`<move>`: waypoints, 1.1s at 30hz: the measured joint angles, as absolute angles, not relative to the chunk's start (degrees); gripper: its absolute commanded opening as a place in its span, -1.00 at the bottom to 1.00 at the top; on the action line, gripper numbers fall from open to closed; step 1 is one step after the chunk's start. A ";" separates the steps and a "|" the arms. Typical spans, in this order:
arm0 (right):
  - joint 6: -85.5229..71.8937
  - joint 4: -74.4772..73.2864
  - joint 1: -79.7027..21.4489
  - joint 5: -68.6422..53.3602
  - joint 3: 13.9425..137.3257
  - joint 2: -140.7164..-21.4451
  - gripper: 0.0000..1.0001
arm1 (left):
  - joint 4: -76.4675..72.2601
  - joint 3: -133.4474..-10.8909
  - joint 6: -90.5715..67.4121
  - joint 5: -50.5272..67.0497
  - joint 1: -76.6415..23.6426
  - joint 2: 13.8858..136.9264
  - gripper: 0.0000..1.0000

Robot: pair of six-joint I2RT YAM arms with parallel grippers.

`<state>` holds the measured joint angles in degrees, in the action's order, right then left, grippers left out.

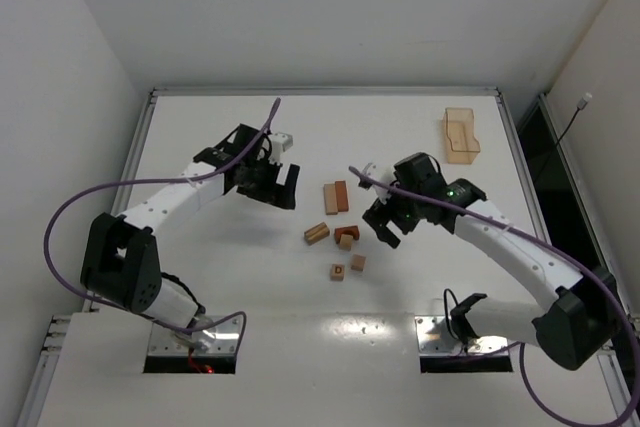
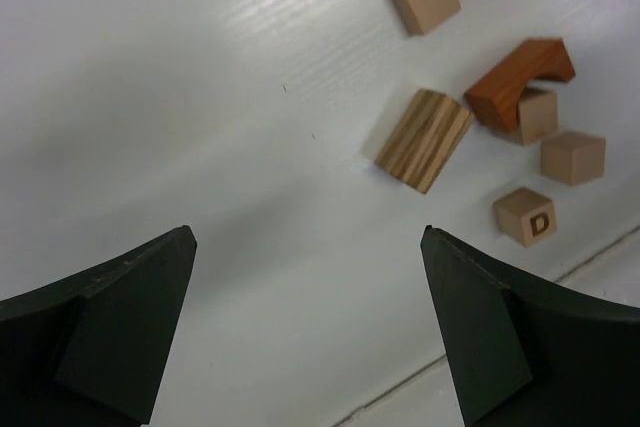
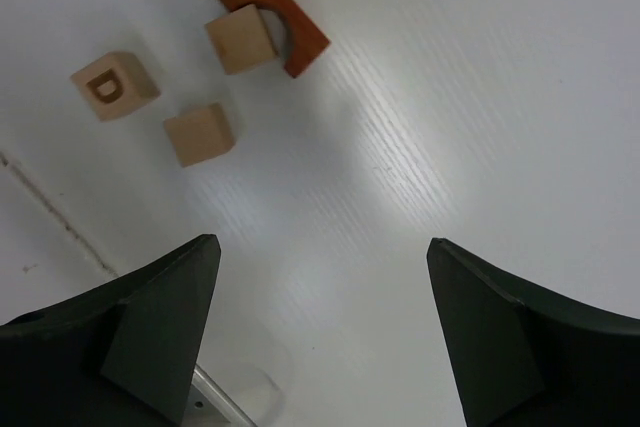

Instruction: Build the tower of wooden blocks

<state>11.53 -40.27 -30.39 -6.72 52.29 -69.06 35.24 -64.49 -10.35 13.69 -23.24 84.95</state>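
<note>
The wood blocks lie loose in the table's middle, none stacked into a tower. A tan bar (image 1: 330, 199) and a reddish bar (image 1: 342, 194) lie side by side. Below them are a striped block (image 1: 317, 233), a reddish arch (image 1: 345, 233) with a tan cube (image 1: 346, 243) against its open side, a plain cube (image 1: 358, 263) and a cube lettered D (image 1: 337, 272). My left gripper (image 1: 280, 195) is open and empty, left of the blocks. Its view shows the striped block (image 2: 424, 140), arch (image 2: 518, 77) and D cube (image 2: 526, 215). My right gripper (image 1: 381, 229) is open and empty, right of the arch (image 3: 275, 17).
A translucent tan open tray (image 1: 461, 134) stands at the back right of the white table. The table's raised frame (image 1: 320, 91) runs along the far edge. The arm bases sit on metal plates (image 1: 455, 342) at the near edge.
</note>
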 measured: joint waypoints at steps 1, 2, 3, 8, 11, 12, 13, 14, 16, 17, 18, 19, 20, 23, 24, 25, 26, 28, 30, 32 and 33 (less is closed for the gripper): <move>12.84 -40.21 -31.62 -7.40 51.57 -68.60 0.62 | 36.07 -63.99 -9.39 14.35 -23.55 84.88 0.86; 13.72 -40.07 -32.53 -7.79 51.09 -68.25 0.62 | 36.67 -63.59 -8.75 14.79 -24.01 84.77 0.86; 14.55 -39.88 -33.23 -8.05 50.61 -67.85 0.62 | 37.21 -63.33 -7.99 14.90 -24.86 84.58 0.83; 16.56 -39.22 -33.47 -7.44 49.32 -67.09 0.55 | 37.67 -63.13 -5.54 14.06 -31.97 83.37 0.71; 16.60 -39.24 -33.47 -7.31 48.75 -65.71 0.44 | 37.80 -63.13 -4.80 13.93 -33.82 83.46 0.71; 16.62 -39.29 -33.47 -7.44 48.69 -65.14 0.40 | 37.80 -63.13 -4.73 13.78 -33.82 83.50 0.71; 16.62 -39.27 -33.47 -7.73 48.69 -64.53 0.33 | 37.76 -63.13 -4.78 13.50 -33.76 83.57 0.71; 16.69 -39.20 -33.47 -8.10 48.69 -64.03 0.31 | 37.76 -63.13 -4.80 13.08 -33.67 83.66 0.71; 16.73 -39.42 -33.61 -9.23 48.69 -63.64 0.25 | 37.63 -63.16 -4.86 12.27 -33.67 83.88 0.71; 16.78 -39.53 -33.91 -9.96 48.69 -63.66 0.22 | 37.65 -63.16 -4.97 11.92 -33.67 84.07 0.71; 16.91 -39.68 -34.46 -10.66 48.69 -63.88 0.22 | 37.63 -63.16 -4.99 11.49 -33.67 84.31 0.71; 17.17 -39.79 -35.22 -11.05 48.69 -64.14 0.19 | 37.65 -63.16 -5.17 10.94 -33.67 84.55 0.71; 17.76 -39.92 -36.34 -11.44 48.69 -64.64 0.19 | 37.67 -63.16 -5.23 10.46 -33.67 84.73 0.71; 19.90 -40.66 -40.38 -11.97 48.69 -66.83 0.12 | 37.60 -63.16 -5.69 8.78 -33.67 84.93 0.84; 20.62 -40.88 -41.82 -11.97 48.69 -67.75 0.10 | 37.58 -63.16 -5.80 8.34 -33.63 84.93 0.84; 21.12 -41.10 -43.07 -11.86 48.69 -68.60 0.10 | 37.50 -63.16 -6.04 7.84 -33.32 84.90 0.89; 21.54 -41.28 -44.36 -11.81 48.69 -69.58 0.10 | 37.45 -63.16 -6.22 7.42 -33.19 84.88 0.91; 22.04 -41.34 -46.78 -11.77 48.69 -71.46 0.10 | 37.21 -63.16 -6.57 6.48 -32.32 84.68 0.99; 22.26 -41.47 -48.71 -11.73 48.69 -73.01 0.19 | 37.08 -63.16 -6.92 5.58 -30.94 84.09 0.99; 22.31 -41.50 -50.11 -11.35 48.71 -74.65 0.27 | 36.86 -63.16 -7.35 4.69 -29.08 83.35 0.99; 22.20 -41.45 -50.54 -11.16 48.73 -75.50 0.27 | 36.75 -63.16 -7.60 4.16 -28.08 83.05 0.99</move>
